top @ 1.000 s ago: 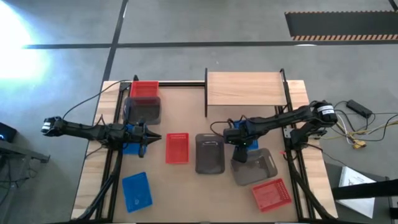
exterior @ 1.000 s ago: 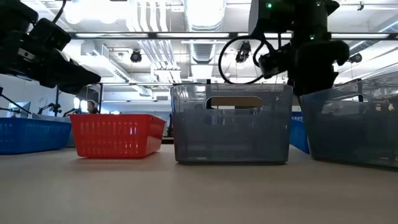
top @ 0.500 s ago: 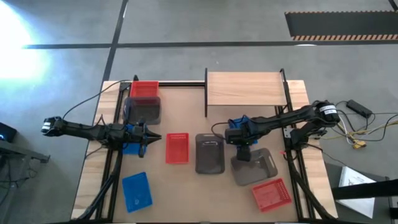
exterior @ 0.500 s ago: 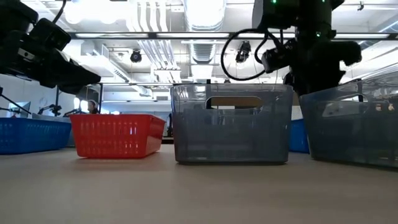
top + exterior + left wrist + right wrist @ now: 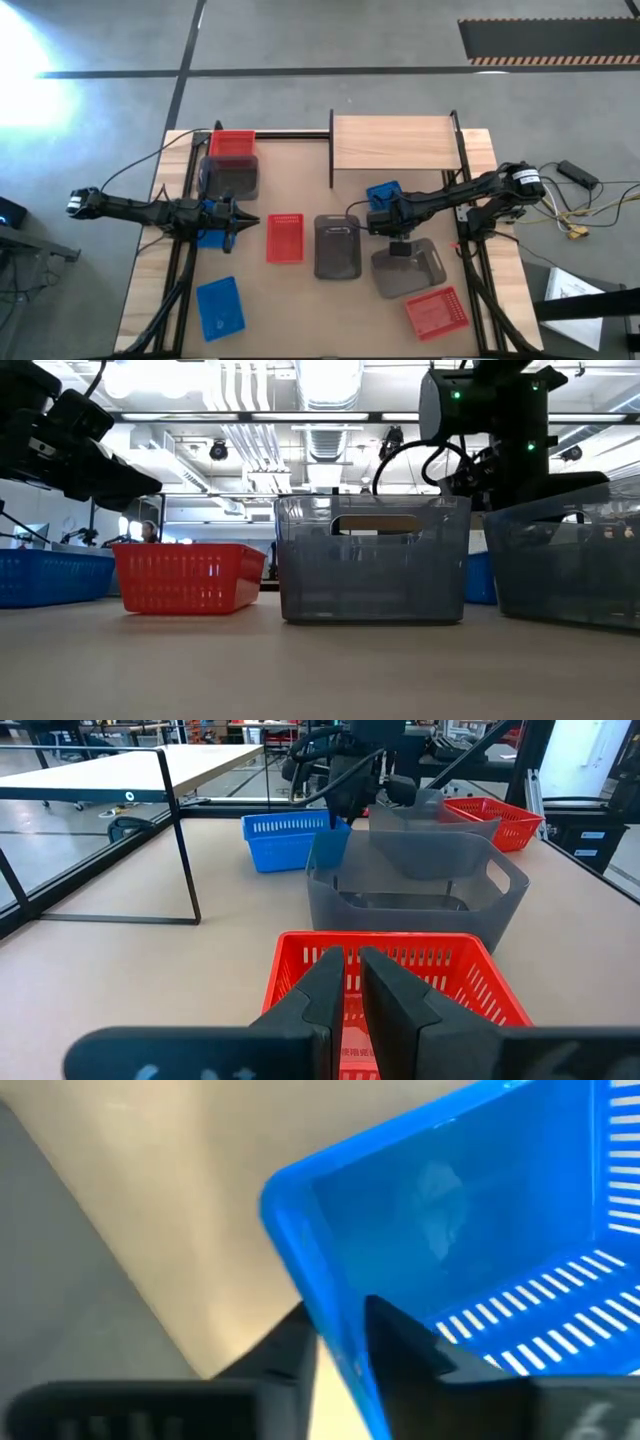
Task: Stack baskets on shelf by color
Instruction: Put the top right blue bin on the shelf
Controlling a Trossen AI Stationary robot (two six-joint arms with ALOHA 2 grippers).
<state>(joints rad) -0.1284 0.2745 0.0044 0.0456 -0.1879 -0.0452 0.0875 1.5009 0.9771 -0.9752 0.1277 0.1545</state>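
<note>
A blue basket [image 5: 382, 192] stands before the wooden shelf [image 5: 393, 142], and my right gripper [image 5: 340, 1345] is shut on its wall. My left gripper [image 5: 350, 988] is shut and hovers at the table's left, just left of a red basket [image 5: 285, 238] and pointing at it. One grey basket [image 5: 337, 246] stands at mid-table, another [image 5: 410, 268] to its right. More baskets lie around: a red one [image 5: 232, 143] and a grey one [image 5: 229, 178] at the far left, a blue one [image 5: 219, 306] near left, a red one [image 5: 436, 312] near right. My right gripper pinches the blue basket's side wall [image 5: 335, 1315] close to a corner [image 5: 278, 1192], one finger [image 5: 400, 1342] inside the basket and the other [image 5: 285, 1355] outside. The fingers come from above over the rim. Whether the basket is off the table I cannot tell.
The shelf's thin black posts [image 5: 331, 150] stand at its corners. Black frame rails [image 5: 180, 260] run along both table sides. A further blue basket [image 5: 208, 232] lies under my left arm. Bare tabletop [image 5: 320, 310] lies along the near edge.
My right gripper has shifted a little toward the table's right edge, and more of the blue basket now shows on its far side.
</note>
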